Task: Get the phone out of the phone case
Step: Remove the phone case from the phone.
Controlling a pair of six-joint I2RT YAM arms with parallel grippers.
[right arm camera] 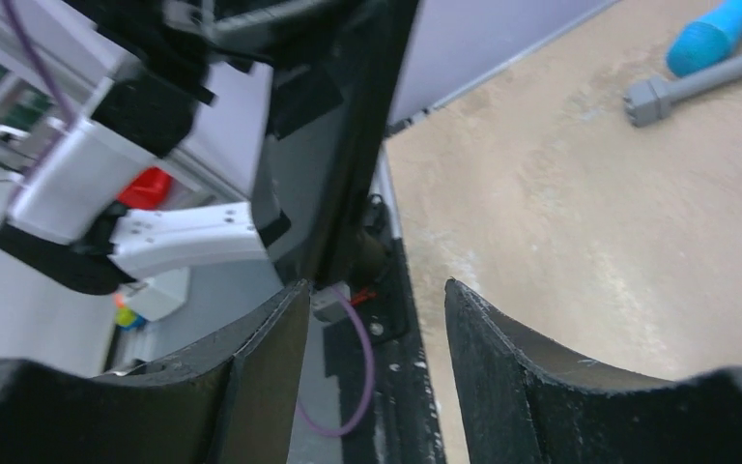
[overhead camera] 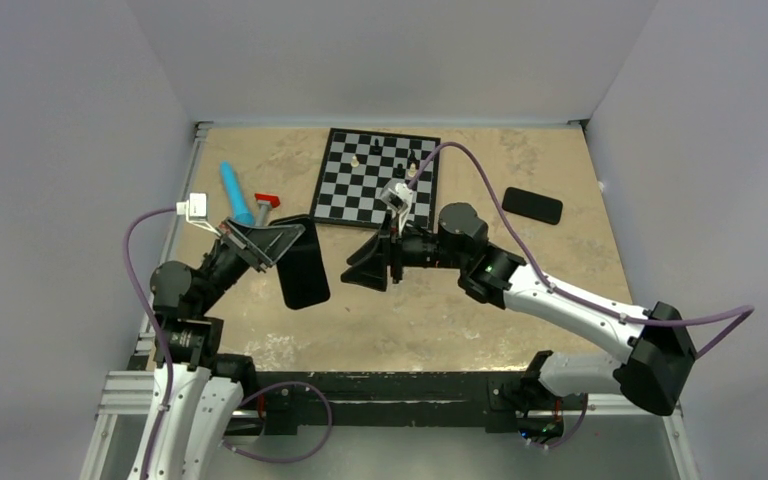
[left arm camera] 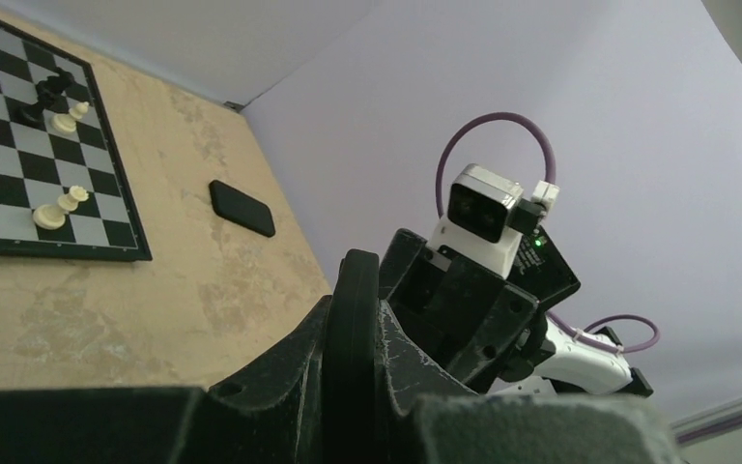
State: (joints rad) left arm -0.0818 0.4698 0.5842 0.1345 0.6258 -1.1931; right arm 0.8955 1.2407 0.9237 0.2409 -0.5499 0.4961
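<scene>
My left gripper point(overhead camera: 285, 242) is shut on a flat black phone case point(overhead camera: 303, 266) and holds it tilted above the table, left of centre. In the left wrist view the case's rounded edge point(left arm camera: 353, 319) sits pinched between the jaws of the left gripper point(left arm camera: 353, 333). I cannot tell whether the phone is inside. My right gripper point(overhead camera: 365, 266) is open and empty, just right of the case and facing it. In the right wrist view the case point(right arm camera: 357, 145) stands edge-on beyond the right gripper point(right arm camera: 377, 304). A second flat black slab point(overhead camera: 532, 205) lies at the back right.
A chessboard point(overhead camera: 332, 190) with several pieces lies at the back centre. A blue cylinder point(overhead camera: 235, 192) and a grey tool with a red head point(overhead camera: 265, 205) lie at the back left. Walls enclose the table on three sides.
</scene>
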